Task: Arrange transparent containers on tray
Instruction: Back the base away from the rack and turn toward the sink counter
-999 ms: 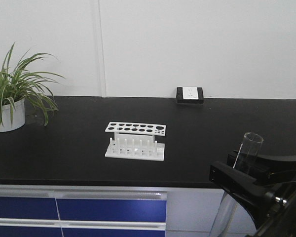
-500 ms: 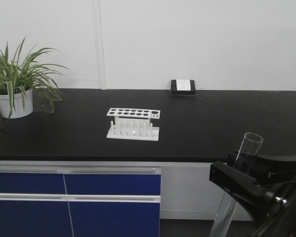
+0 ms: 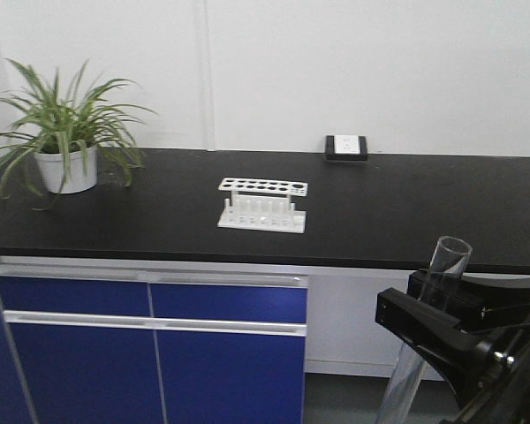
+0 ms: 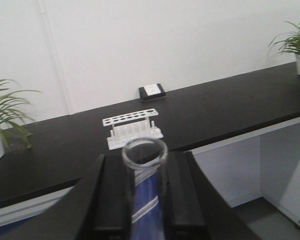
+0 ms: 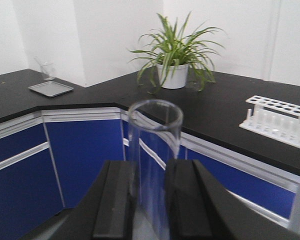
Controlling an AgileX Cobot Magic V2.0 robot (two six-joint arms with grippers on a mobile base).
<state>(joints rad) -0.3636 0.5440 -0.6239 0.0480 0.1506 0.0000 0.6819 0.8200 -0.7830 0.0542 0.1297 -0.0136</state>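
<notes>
Transparent containers: two tubes, the left tube (image 4: 145,195) and the right tube (image 5: 153,150), each held rim-up, probably for steady carrying.
Left gripper (image 4: 146,167): clamped on the left tube.
Right gripper (image 5: 154,175): clamped on the right tube.
Grey tray: in one view; placing looks some way off.
Front view alone: the right tube (image 3: 437,291) side-on, leaning.
Right wrist alone: a grey tray (image 5: 51,88) far left on the counter (image 5: 230,120).

We see the left tube (image 4: 145,195) and the right tube (image 5: 152,165), both clear, smooth and shiny like glass. The fingers (image 4: 112,200) look matt black. The counter (image 3: 406,212) is smooth black, the rack (image 3: 262,206) white plastic, the drawers (image 3: 221,353) shiny blue.
</notes>
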